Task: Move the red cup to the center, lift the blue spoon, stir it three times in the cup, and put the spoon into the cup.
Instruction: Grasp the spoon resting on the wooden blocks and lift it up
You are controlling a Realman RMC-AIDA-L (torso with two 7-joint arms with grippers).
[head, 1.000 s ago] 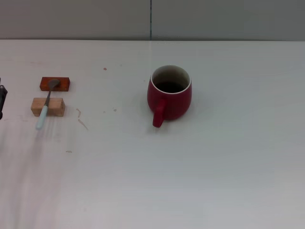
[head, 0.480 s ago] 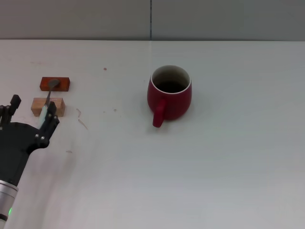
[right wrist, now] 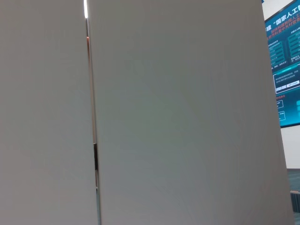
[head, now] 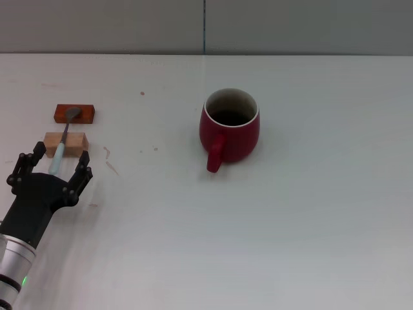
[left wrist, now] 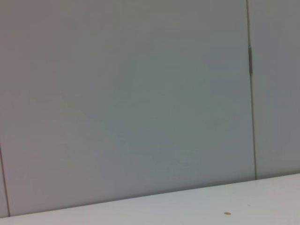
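Spoon pickup is being set up: left gripper (head: 56,169), fingers spread wide, is placed at the table's left edge around the handle tip of the blue spoon (head: 62,143), which is propped on two wooden blocks (head: 65,144) for clearance. Red cup (head: 230,126) stands mid-table.

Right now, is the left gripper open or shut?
Open. In the head view the left gripper has its fingers spread wide, one on each side of the blue spoon handle's end, not closed on it.
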